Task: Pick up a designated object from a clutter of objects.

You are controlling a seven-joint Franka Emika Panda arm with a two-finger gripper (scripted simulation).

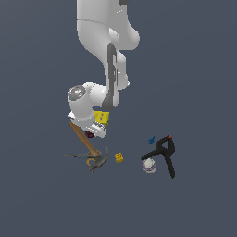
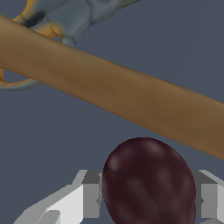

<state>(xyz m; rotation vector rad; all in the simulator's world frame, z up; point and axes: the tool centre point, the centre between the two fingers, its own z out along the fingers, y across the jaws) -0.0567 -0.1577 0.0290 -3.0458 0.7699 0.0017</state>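
Note:
The maroon ball [image 2: 148,181] sits between my gripper's fingers [image 2: 89,194]; both pads touch its sides. In the exterior view the gripper [image 1: 94,133] is low over the floor beside the hammer's wooden handle [image 1: 83,139], and the ball [image 1: 89,135] only peeks out under it. The gripper [image 2: 148,197] is shut on the ball. The handle [image 2: 113,94] runs close past the ball in the wrist view, with the grey scissors [image 2: 65,17] beyond it.
The yellow box [image 1: 102,118] lies partly hidden behind the wrist. The scissors [image 1: 76,156] and the hammer head [image 1: 99,159] lie just in front. Toward the exterior view's right are a small yellow cube [image 1: 119,158], a white-purple rounded object [image 1: 148,165], a black clamp [image 1: 164,155] and a tiny blue piece [image 1: 151,139].

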